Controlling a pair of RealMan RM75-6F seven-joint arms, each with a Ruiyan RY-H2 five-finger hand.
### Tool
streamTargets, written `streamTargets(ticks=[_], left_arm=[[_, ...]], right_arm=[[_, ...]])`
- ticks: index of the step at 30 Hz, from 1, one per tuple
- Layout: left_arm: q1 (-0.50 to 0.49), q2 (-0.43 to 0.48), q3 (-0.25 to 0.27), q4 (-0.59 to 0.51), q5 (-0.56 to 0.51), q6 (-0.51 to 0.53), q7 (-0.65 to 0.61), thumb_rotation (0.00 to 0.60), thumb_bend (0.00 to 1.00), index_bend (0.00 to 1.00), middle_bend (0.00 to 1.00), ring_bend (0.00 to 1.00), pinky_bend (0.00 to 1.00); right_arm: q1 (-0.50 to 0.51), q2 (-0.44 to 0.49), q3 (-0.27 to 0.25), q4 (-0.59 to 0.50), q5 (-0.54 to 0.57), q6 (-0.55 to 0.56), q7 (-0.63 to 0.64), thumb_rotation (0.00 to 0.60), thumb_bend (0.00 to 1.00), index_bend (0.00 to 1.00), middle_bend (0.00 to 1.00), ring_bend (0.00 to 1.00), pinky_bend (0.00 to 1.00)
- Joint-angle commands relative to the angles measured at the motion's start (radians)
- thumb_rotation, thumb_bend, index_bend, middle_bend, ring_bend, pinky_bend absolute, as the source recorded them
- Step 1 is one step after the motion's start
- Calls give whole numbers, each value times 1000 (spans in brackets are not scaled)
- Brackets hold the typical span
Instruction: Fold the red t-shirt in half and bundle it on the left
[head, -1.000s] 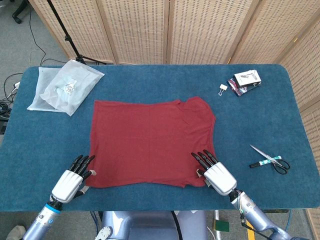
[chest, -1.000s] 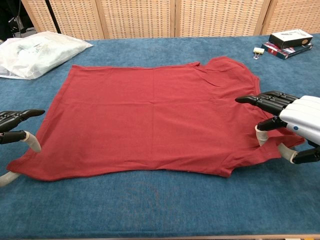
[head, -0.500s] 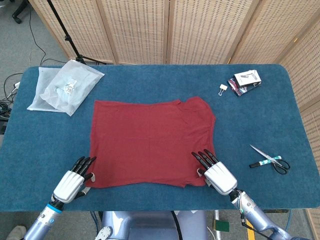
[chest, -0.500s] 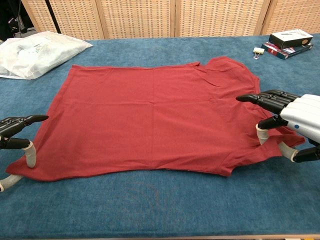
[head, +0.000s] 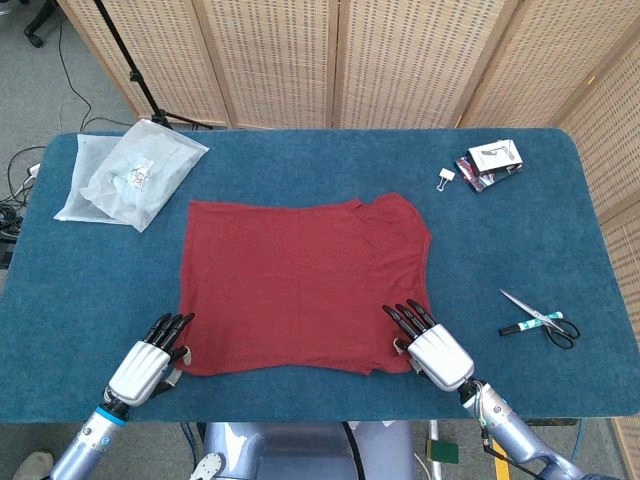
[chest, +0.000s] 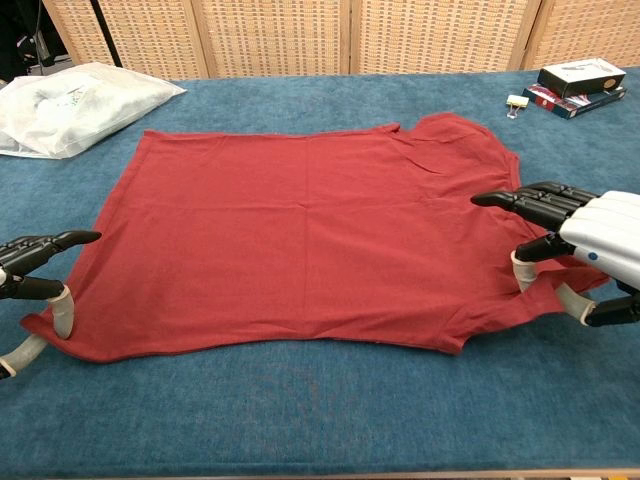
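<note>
Nearest to the robot, the left hand (head: 148, 362) sits at the near left corner of the flat red cotton t-shirt (head: 300, 285), with its dark fingers (chest: 50, 242) spread above the hem. The chest view suggests that the thumb touches the cloth edge there, but I cannot tell whether anything is really pinched. The right hand (head: 432, 350) lies over the near right corner, where the sleeve part is. Its fingers are stretched over the fabric and the thumb is down at the hem; from these views it already pinches the corner between them.

The shirt lies spread flat in the middle of the blue felt-covered table (head: 300, 160), with the collar toward the right side.

In my judgement the step in hand is to take a grip on the near edge for the fold. To do it well, each hand should catch both layers of cloth at its corner. Both hands should then lift together at equal height, so that the edge does not sag or twist, and carry it evenly across.

Further away, a white plastic bag (head: 135, 172) rests at the far left corner. It is well apart from the shirt, but it limits the space for the bundle on that side.
</note>
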Motion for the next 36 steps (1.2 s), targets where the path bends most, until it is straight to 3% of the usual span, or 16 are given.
streamTargets(ticks=[1,12,21,28,36], left_arm=[[0,1,3,-2,0,-2,-4,600,627,675,0,0,0],[1,37,41,-14,44,41,-72,600,710,700,0,0,0],[11,95,103,-14,121,120,-148,600,745,705,0,0,0],[41,162,185,-18,204,195,-172,600,748,706,0,0,0],[67,179,236,10,261,238,-193,600,749,706,0,0,0]], right_arm=[[5,5,-6,-2,-7,-4,14,600,711,577,0,0,0],[16,41,-39,-38,-52,11,75,600,724,608,0,0,0],[22,109,-109,-106,-129,36,158,600,724,618,0,0,0],[17,195,-191,-185,-222,57,160,600,724,627,0,0,0],[5,245,-260,-220,-314,93,170,600,724,631,0,0,0]])
